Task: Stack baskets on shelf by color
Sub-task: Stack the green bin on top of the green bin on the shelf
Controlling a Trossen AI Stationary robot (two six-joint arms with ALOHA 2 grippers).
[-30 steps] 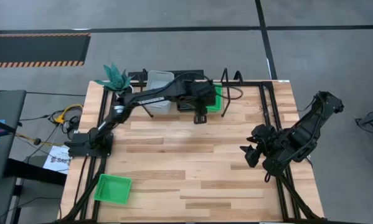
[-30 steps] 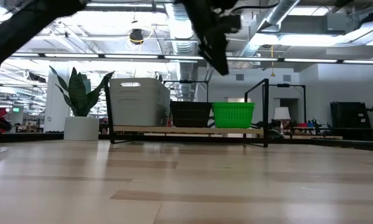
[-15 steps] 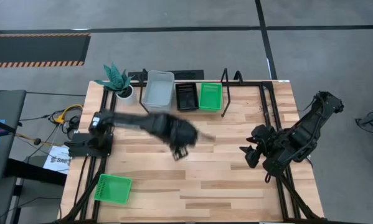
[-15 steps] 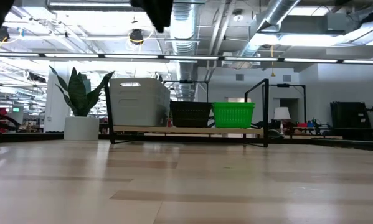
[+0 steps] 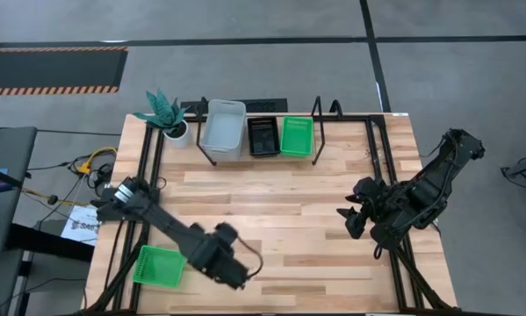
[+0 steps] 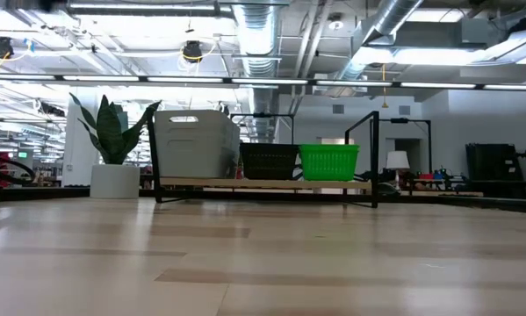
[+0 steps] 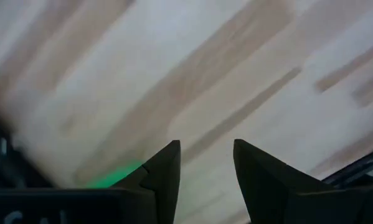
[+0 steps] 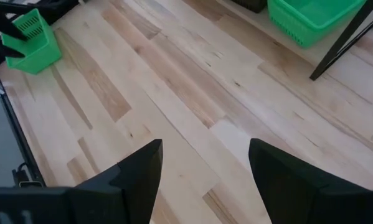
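Left gripper [image 5: 236, 274], jaws parted and empty, hovers beside the green basket [image 5: 159, 266] at lower left; right gripper [image 5: 349, 219] waits released at right.

We see a tabletop [image 5: 289, 228] of pale matt wood planks; the green basket [image 5: 160, 266] looks like meshed plastic; the grey-white basket [image 6: 196, 143] is smooth plastic; the shelf [image 6: 263, 184] is light wood on a black metal frame.

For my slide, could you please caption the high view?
Left claw open beside a loose green basket; grey, black, green baskets on shelf.
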